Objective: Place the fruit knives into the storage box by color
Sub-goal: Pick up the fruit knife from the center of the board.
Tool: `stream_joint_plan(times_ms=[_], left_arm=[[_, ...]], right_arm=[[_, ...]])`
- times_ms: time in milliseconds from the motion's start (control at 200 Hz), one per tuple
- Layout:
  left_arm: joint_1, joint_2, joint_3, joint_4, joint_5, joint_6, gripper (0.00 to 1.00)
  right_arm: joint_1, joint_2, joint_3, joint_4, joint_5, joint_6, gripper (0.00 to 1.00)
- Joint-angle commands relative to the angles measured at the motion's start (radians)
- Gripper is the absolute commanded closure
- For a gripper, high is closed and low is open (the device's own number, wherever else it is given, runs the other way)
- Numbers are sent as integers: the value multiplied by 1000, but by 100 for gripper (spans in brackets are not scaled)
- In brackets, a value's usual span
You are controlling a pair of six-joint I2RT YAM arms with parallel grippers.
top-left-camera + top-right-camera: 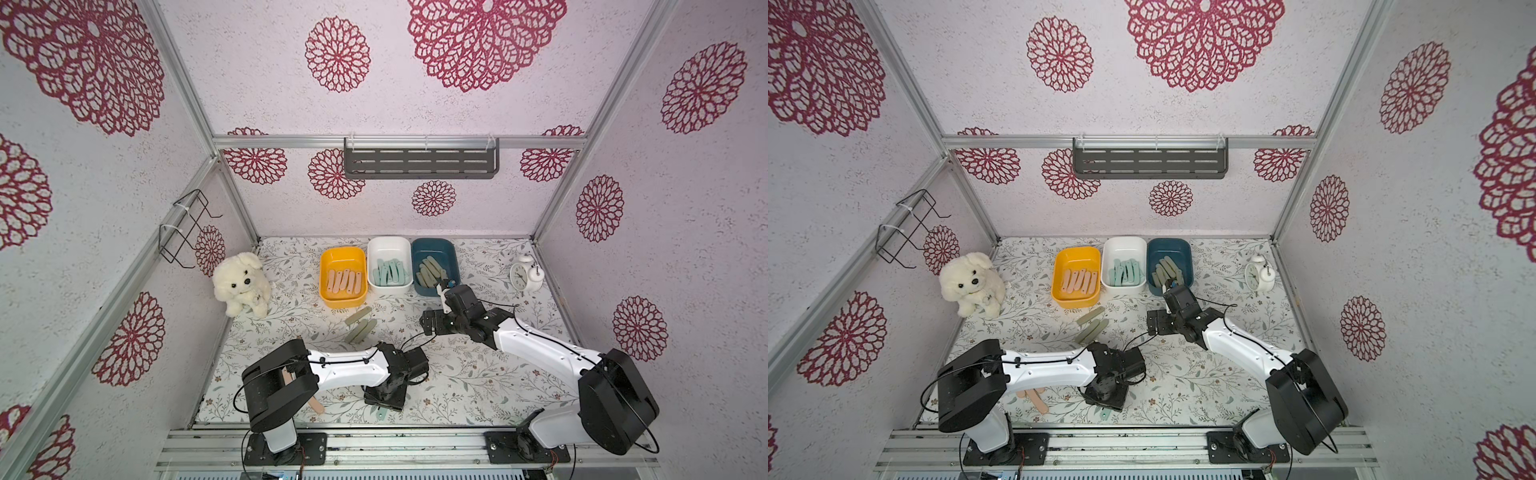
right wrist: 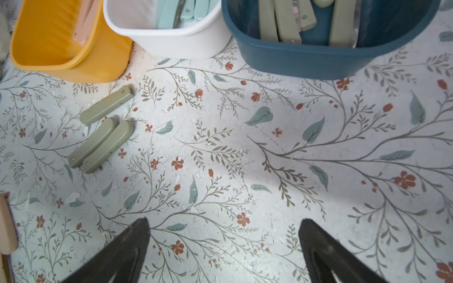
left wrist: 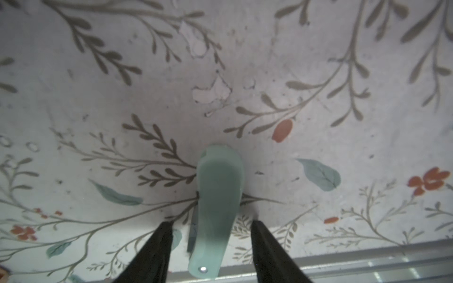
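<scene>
A mint-teal fruit knife [image 3: 218, 196] lies on the table by the front edge, seen in both top views [image 1: 384, 413] [image 1: 1104, 413]. My left gripper [image 3: 210, 221] straddles it, open, with a gap showing at each finger. My right gripper [image 2: 224, 220] hangs wide open and empty in front of the blue storage box [image 1: 432, 240] of sage-green knives. The yellow box [image 1: 322, 270] holds peach-pink knives, the white box [image 1: 389, 239] mint-teal ones. Three sage-green knives [image 1: 359, 326] [image 2: 105, 105] lie loose before the yellow box. Pink knives [image 1: 318, 405] lie under the left arm.
A white plush dog [image 1: 243, 284] sits at the table's left. An alarm clock [image 1: 524, 274] stands at the right. A wire rack [image 1: 187, 228] hangs on the left wall and a dark shelf [image 1: 419, 162] on the back wall. A metal rail [image 1: 374, 440] runs along the front.
</scene>
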Motion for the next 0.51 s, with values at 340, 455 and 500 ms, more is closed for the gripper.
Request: stream_joint_plan(times_ms=[340,455,500], left_arm=[[25,15,8,27,-84,25,72],[100,6,79,-6,-128,80,76],[135,3,121,-20,-148,112,76]], right_arm=[[-11,-40,3,26,-25,2,0],[-11,-24,9,31,-22,1,0],[-14,-19,12,30,-18,-1,1]])
